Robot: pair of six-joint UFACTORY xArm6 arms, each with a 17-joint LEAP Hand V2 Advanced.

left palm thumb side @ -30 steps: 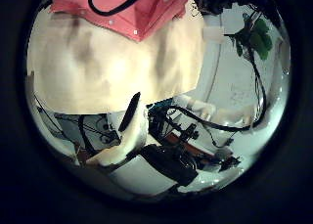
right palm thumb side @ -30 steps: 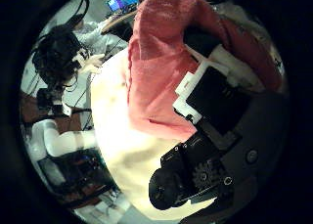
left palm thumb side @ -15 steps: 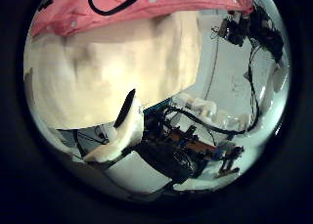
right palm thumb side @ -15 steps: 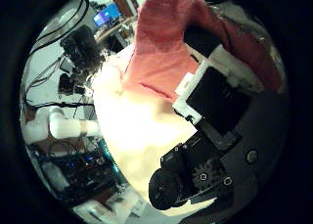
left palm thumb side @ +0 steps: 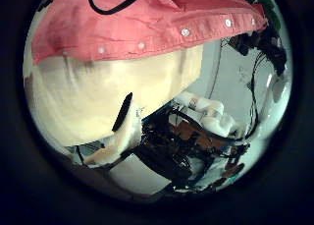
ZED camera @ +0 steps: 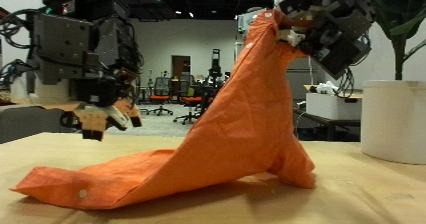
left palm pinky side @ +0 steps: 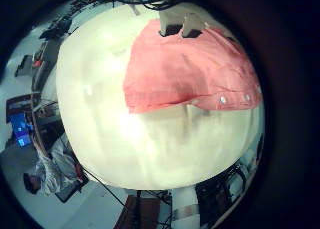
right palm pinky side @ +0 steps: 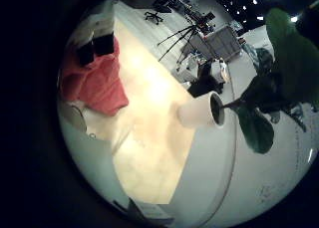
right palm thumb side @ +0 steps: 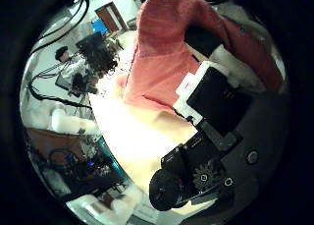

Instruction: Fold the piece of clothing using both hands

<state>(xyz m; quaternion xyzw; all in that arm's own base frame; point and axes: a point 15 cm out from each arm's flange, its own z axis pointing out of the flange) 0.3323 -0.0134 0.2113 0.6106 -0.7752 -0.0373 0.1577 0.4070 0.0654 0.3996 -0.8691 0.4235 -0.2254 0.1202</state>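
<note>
An orange buttoned garment (ZED camera: 226, 134) rises in a tall peak from the light wooden table (ZED camera: 353, 199). My right hand (ZED camera: 326, 24) is shut on its top, fingers curled round the cloth. The garment's lower hem with its buttons trails on the table toward my left hand (ZED camera: 104, 116). That hand hangs above the table's far side, relaxed and holding nothing. The right thumb side palm view shows the cloth (right palm thumb side: 162, 48) draped over the right fingers (right palm thumb side: 211, 87). In the left palm views the garment (left palm pinky side: 185, 74) (left palm thumb side: 128, 28) lies below on the table.
A white pot (ZED camera: 396, 119) with a green plant stands on the table beside the raised garment, also in the right little finger side palm view as the pot (right palm pinky side: 199, 111). Office chairs and equipment stand behind the table.
The garment fills more of the left thumb side view, so it has come closer to that palm. The room behind the held cloth has shifted in the right thumb side view.
</note>
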